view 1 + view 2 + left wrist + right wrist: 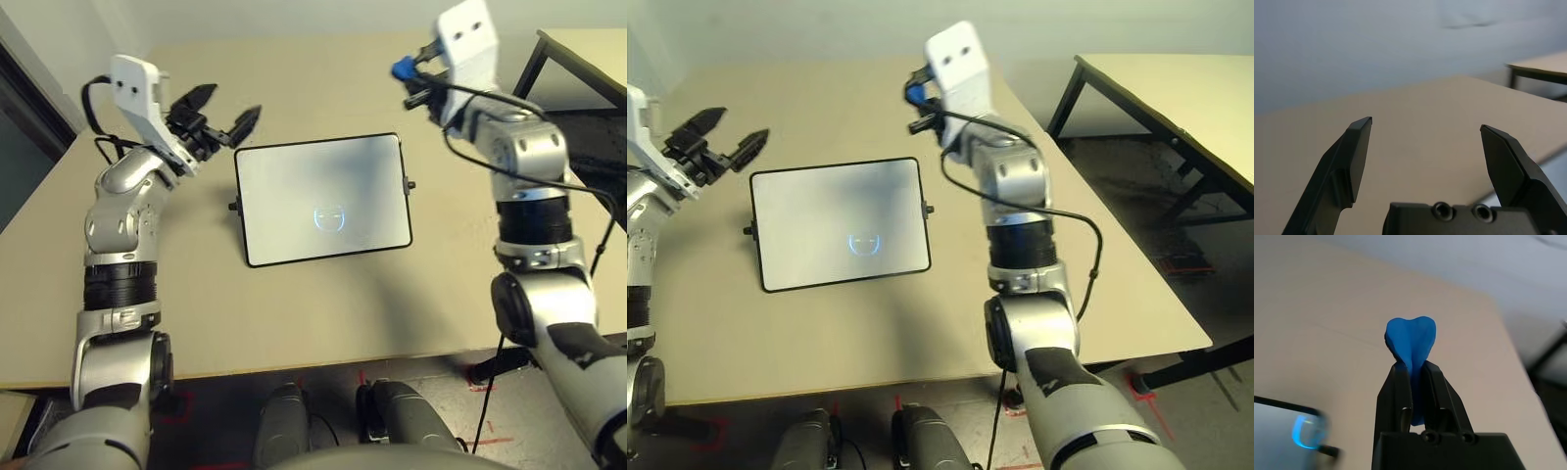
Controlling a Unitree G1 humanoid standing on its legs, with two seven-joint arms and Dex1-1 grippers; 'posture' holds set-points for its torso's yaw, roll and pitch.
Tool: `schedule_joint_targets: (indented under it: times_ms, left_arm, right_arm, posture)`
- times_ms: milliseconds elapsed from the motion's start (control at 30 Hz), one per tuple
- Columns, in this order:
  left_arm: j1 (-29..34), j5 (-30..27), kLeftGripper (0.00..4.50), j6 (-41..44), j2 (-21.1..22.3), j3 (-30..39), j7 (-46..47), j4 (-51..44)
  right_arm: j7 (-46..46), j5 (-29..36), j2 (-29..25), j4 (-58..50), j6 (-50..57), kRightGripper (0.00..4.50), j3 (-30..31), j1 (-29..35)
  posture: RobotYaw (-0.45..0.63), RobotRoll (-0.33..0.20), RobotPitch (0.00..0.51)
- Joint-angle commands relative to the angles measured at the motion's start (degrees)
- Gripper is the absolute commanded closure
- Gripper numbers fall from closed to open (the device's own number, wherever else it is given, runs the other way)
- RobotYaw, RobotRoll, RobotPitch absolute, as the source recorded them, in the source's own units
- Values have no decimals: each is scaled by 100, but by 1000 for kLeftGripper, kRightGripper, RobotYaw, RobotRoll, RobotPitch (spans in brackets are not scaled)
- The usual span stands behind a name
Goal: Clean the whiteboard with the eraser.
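The robot's silver forearms [122, 367] reach forward nearest the camera, one on either side of the whiteboard [294, 181], which rests slightly askew on the beige table [294, 323] with a glowing blue outline [329, 218] showing on its surface. The left gripper [233, 99] hangs beyond the board's far left corner, its two black fingers spread wide with nothing between them. Past the far right corner, the right gripper [1415, 364] is pinched tight on the eraser [1410, 338], whose blue end bulges out beyond the fingertips, well clear of the board.
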Motion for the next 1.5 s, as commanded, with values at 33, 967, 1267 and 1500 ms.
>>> schedule_joint_targets:
  times_ms: [33,967,1267,1500]
  left_arm:
    - [258,122,0,-318,-21,332,415,332]
    - [930,13,0,-793,-155,558,772,1577]
    - [717,3,0,-939,-223,567,856,1625]
    - [463,143,0,-1514,-191,668,1212,2064]
  right_arm:
    - [-124,75,-65,156,84,4260,-59,498]
    - [-539,410,168,-131,1251,3267,43,1819]
    - [-615,681,-42,41,-507,270,-530,1497]
    - [-665,891,-588,2242,-3088,6,-1260,1278]
  posture:
    - [-3,0,72]
    - [3,0,77]
    - [-17,0,81]
    - [-20,0,83]
